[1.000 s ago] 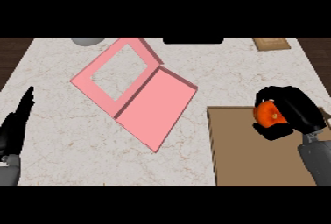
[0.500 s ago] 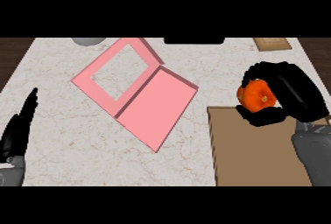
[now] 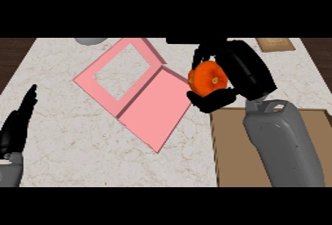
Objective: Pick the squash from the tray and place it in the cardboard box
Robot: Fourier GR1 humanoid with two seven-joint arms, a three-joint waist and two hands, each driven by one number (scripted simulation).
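A: Where is the squash [image 3: 209,78] now?

B: In the right hand [image 3: 236,74], whose fingers [image 3: 217,100] curl round it from above and below. It is off the tray [image 3: 227,145] and held in the air, over the bare counter [image 3: 97,136] just beside the pink box's [image 3: 156,107] right edge.

A: So how much of the job is done?

B: I judge the pick as finished: the squash is lifted and carried. What is left is the last bit of travel over the box, the lowering and the release. The box lies open, its flap [image 3: 117,74] folded out toward the upper left.

A: What differs from the earlier frames?

B: 1 second ago the hand with the squash sat low at the right, above the tray. Half a second ago it was higher and further left. Now it has moved on toward the box, and the grey forearm [image 3: 285,145] stretches across the tray.

A: And the left hand [image 3: 18,125]?

B: It rests open at the left edge, fingers straight and pointing up, holding nothing. It has hardly moved.
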